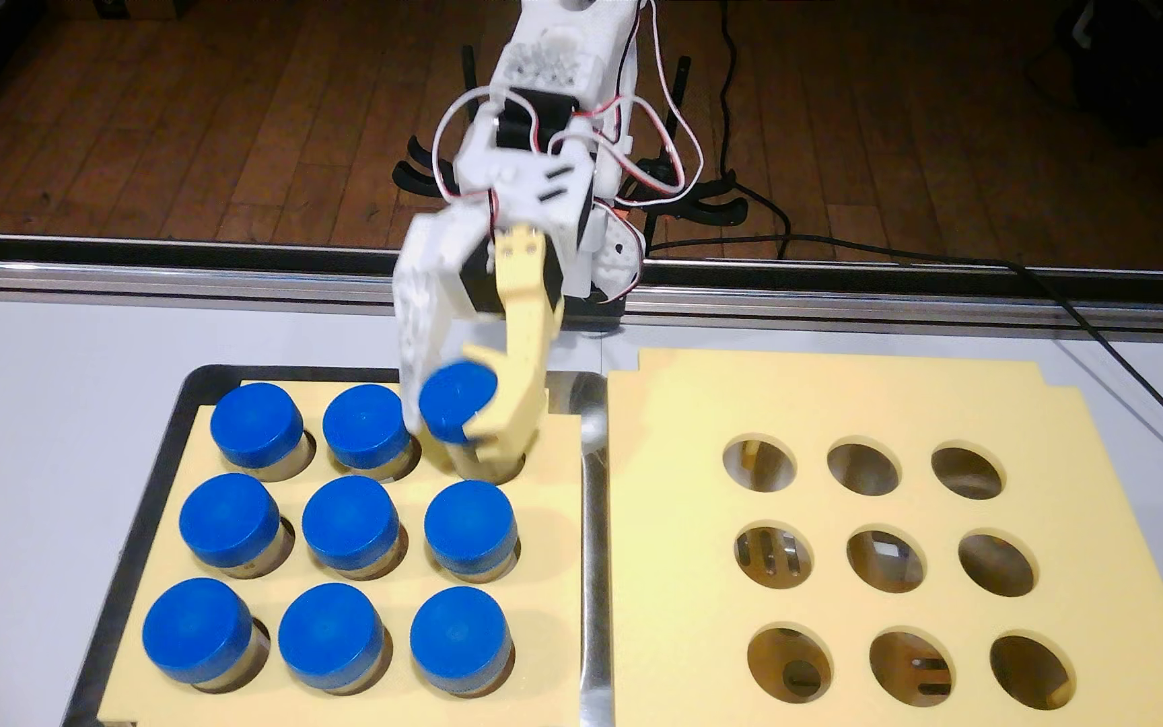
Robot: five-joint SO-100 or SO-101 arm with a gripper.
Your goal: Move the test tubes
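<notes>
The gripper point(449, 423) has its fingers point(418, 349) clamped on the blue cap of one test tube point(456, 405), the one from the 1 o'clock corner of the left rack point(551, 503). The tube sits tilted and partly raised out of its hole, cap leaning toward 11 o'clock. The other eight test tubes point(348, 524) stand seated in the same rack. The right rack point(844, 398), at 3 o'clock on the counter point(40, 391), has all nine holes open.

Handling-wise these look like light, stiff plastic. The wide cap is the obvious place to grab, probably ribbed enough for friction. The clear body below looks slicker, so a tilted tube could bind against the hole edge.
</notes>
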